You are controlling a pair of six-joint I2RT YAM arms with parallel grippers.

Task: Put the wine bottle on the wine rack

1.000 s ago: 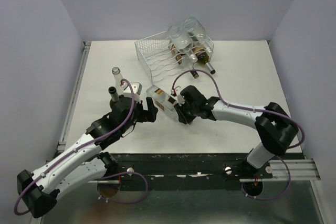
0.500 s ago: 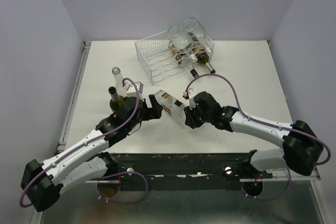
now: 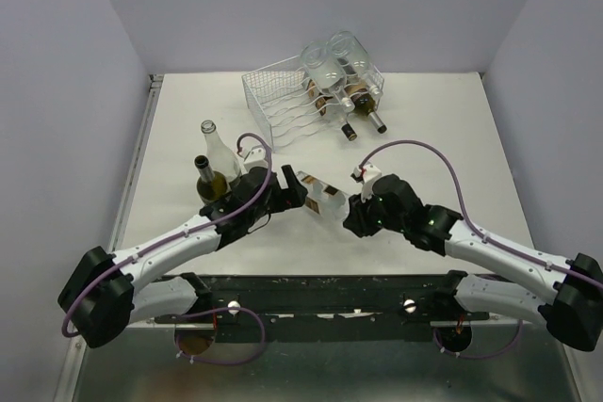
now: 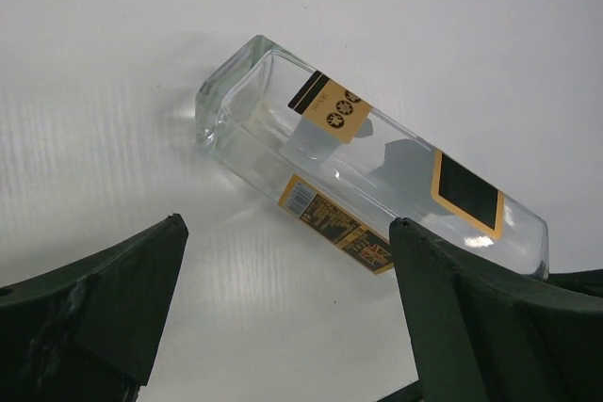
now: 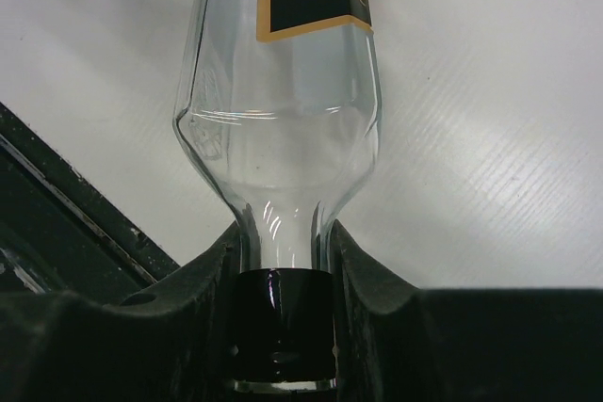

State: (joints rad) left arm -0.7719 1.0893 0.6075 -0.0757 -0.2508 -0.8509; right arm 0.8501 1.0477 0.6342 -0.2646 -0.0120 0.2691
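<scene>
While the right gripper (image 5: 283,251) clamps the wine bottle (image 4: 367,185) by its half-hidden neck, the left gripper (image 4: 287,228) gapes wide.

**Change over the last second.** The right arm (image 3: 490,247) has swung outward and risen. Its right fingers (image 3: 353,218), clamped on the neck, have drawn the wine bottle (image 3: 320,199) rightward and nearer the front of the worktop (image 3: 443,138). The left arm (image 3: 179,237) has stretched flatter. Its spread left fingers (image 3: 290,189) have followed the bottle's base, uncovering the dark upright bottle (image 3: 205,174).
</scene>
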